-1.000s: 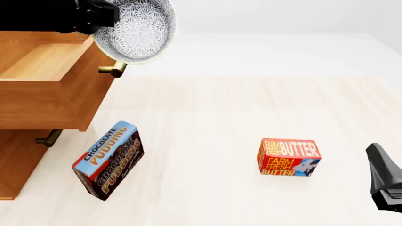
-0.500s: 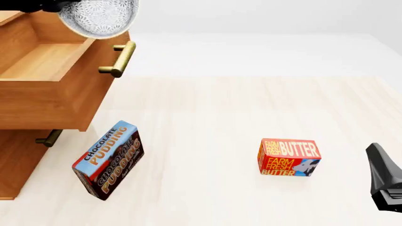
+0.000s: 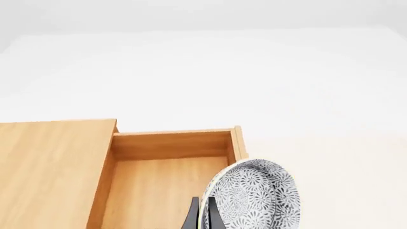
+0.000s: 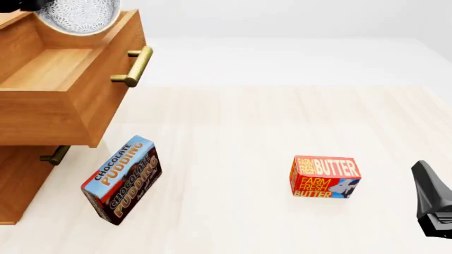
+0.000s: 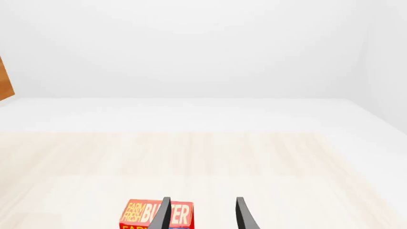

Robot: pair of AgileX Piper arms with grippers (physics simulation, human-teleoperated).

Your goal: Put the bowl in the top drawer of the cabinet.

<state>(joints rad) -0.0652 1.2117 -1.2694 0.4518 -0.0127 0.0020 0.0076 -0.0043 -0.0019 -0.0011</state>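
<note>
The white bowl with a dark pattern hangs tilted on its edge over the inside of the open top drawer. My left gripper is shut on the bowl at its rim. In the left wrist view the drawer's bare wooden floor lies below it. The top drawer stands pulled out of the brown cabinet, its brass handle facing right. My right gripper is open and holds nothing, low at the table's right side, far from the cabinet.
A chocolate pudding box stands tilted just in front of the cabinet, under the open drawer's corner. A red butter box sits right of the middle, just ahead of my right gripper's fingers. The lower drawer's handle shows beneath the open drawer.
My left gripper has carried the bowl to the left, from above the drawer's front and handle to above the drawer's inside. The right arm has not moved.
</note>
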